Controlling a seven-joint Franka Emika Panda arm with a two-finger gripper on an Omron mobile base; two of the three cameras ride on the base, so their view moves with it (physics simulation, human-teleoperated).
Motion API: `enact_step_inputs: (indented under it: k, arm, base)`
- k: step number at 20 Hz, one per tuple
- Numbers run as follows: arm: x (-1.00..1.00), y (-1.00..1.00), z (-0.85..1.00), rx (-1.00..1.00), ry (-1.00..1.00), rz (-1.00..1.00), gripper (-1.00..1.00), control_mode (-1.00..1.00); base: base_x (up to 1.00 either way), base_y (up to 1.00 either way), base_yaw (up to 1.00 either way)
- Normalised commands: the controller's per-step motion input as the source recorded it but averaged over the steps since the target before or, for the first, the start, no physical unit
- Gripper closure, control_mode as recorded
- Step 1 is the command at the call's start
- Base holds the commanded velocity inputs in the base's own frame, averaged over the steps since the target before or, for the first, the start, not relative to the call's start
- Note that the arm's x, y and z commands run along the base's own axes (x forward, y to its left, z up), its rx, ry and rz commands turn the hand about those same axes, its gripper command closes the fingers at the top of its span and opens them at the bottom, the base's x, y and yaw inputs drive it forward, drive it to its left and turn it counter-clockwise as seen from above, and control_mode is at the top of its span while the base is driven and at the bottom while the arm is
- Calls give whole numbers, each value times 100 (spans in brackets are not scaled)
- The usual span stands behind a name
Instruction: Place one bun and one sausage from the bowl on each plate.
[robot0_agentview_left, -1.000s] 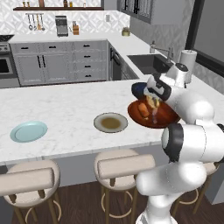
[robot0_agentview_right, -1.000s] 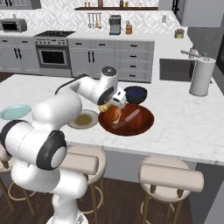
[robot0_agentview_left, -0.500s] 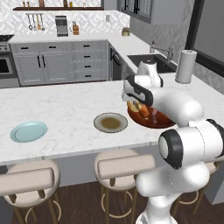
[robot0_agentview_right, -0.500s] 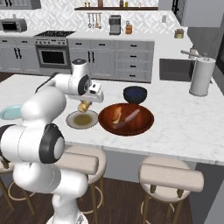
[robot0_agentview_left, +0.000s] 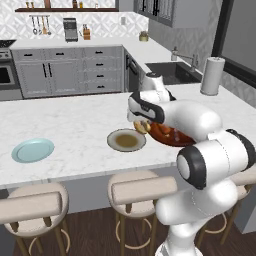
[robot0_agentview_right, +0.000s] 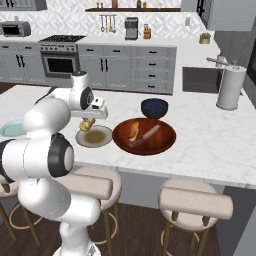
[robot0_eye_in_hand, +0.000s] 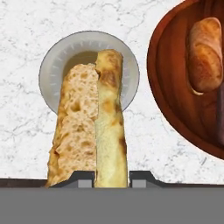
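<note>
My gripper is shut on a split, golden bun and holds it just above the beige-rimmed plate. In the right base view the gripper and the held bun hang over that plate, left of the reddish-brown bowl. A second bun and two dark sausages lie in the bowl. In the left base view the gripper is at the beige plate's right rim, and the arm hides much of the bowl. The pale blue plate lies far left.
A small dark blue bowl stands behind the reddish-brown bowl. A paper towel roll stands at the right by the sink. Stools line the counter's near edge.
The arm has swung left from over the bowl, carrying the bun, and now holds it over the beige-rimmed plate.
</note>
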Motion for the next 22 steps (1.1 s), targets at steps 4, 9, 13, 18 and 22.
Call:
enact_step_inputs:
  k: [4,9,13,18,22]
  arm:
    - [2,1,-36,0,5,1,100,-100]
    - [16,-1,-51,0,0,0,100,-100]
    - [48,0,-28,0,0,0,100,-100]
    - [49,2,-27,0,1,0,100,-100]
    - [34,2,-36,0,1,0,100,-100]
  base:
    - [0,0,0]
    - [0,0,0]
    - [0,0,0]
    - [0,0,0]
    - [0,0,0]
